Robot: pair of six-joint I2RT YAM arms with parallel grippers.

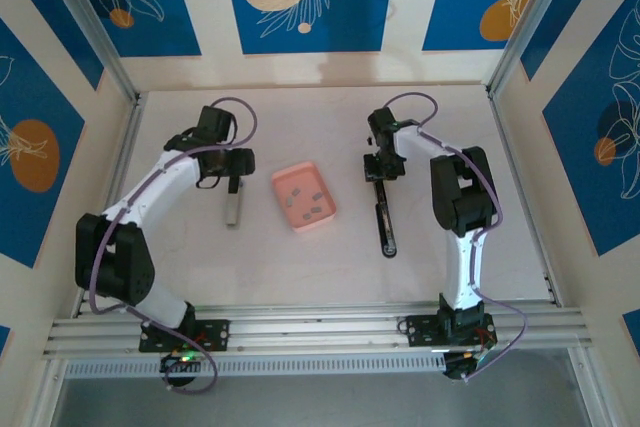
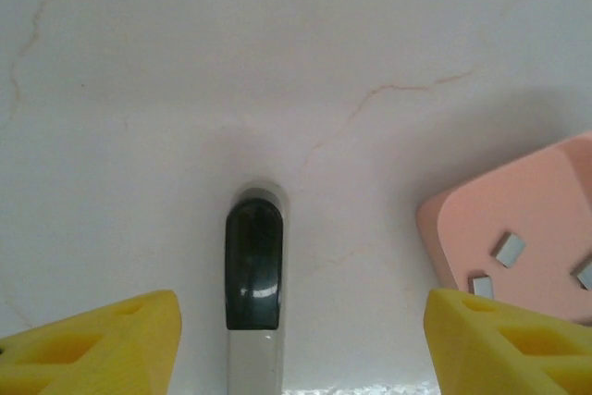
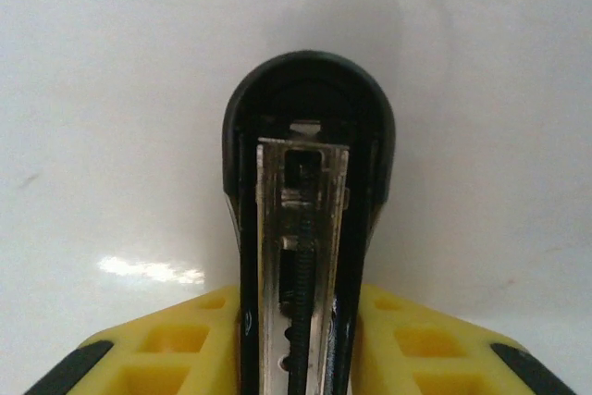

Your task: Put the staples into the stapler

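The stapler (image 1: 384,219) lies opened flat in one piece, its black arm (image 3: 310,228) with open metal channel and spring facing up right of the pink tray (image 1: 296,169), a separate slim silver object (image 2: 252,265), black-tipped, left of it, while small grey staples (image 2: 508,247) lie scattered inside that tray.

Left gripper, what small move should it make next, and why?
Probably shift the left gripper toward the pink tray to pick a strip: its jaws stand open, gripping nothing, the staples lie loose there, and the right gripper clamps the stapler with its channel exposed.
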